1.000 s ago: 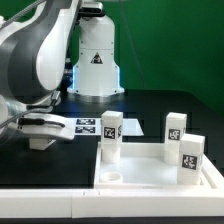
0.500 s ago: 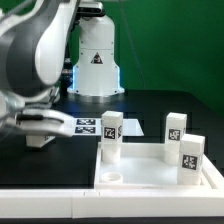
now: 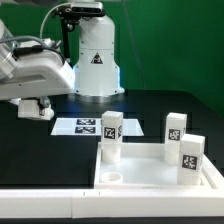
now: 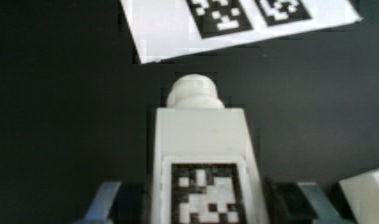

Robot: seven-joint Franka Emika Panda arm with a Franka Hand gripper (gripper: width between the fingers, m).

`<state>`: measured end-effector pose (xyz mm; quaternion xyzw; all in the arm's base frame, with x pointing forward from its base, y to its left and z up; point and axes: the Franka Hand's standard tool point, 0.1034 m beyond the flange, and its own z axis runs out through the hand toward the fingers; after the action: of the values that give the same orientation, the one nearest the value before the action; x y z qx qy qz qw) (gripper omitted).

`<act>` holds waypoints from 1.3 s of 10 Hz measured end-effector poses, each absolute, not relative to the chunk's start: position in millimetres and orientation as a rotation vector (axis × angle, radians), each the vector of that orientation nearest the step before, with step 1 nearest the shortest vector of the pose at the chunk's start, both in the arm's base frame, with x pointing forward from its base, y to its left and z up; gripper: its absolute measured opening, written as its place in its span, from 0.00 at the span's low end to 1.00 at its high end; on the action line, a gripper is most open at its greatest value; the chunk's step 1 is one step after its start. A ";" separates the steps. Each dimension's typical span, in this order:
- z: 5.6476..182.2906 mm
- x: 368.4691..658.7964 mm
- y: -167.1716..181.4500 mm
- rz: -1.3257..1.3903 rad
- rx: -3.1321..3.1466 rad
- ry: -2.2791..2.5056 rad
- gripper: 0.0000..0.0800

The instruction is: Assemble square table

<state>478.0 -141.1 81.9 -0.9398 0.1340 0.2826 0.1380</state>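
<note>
**A:** Where was the square table top?

**B:** It lay white and rim-up on the dark surface, near the camera and toward the exterior view's right. A round socket showed at its near left corner.

**A:** And the legs?

**B:** Three stood upright on the top, each with a black-and-white tag. One leg was at the left, above that socket; a second leg stood farther back on the right; a third leg was nearest, by the right rim.

**A:** Was there a fourth?

**B:** The wrist view showed a tagged leg between the jaws, its rounded peg end pointing away from the camera.

**A:** So the jaws were clamped on it?

**B:** They sat on either side of the leg, clamped on it. In the exterior view the gripper hung at the far left, above the surface and well apart from the top.

**A:** Anything else?

**B:** The marker board lay flat between the gripper and the top, and it appeared beyond the leg's peg in the wrist view. The robot's white base stood at the back.
</note>
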 end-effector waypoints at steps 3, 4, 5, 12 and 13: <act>123.4 541.1 -98.3 0.358 -2.840 0.281 0.36; 129.7 562.1 -89.5 0.190 -2.877 0.212 0.36; 125.0 557.6 -93.7 0.103 -2.893 0.245 0.36; 145.1 602.9 -71.6 -0.646 -3.050 0.136 0.36; 144.5 599.3 -81.7 -0.741 -3.079 0.143 0.36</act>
<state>599.3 -81.7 144.5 -0.9711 0.0452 -0.2339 -0.0142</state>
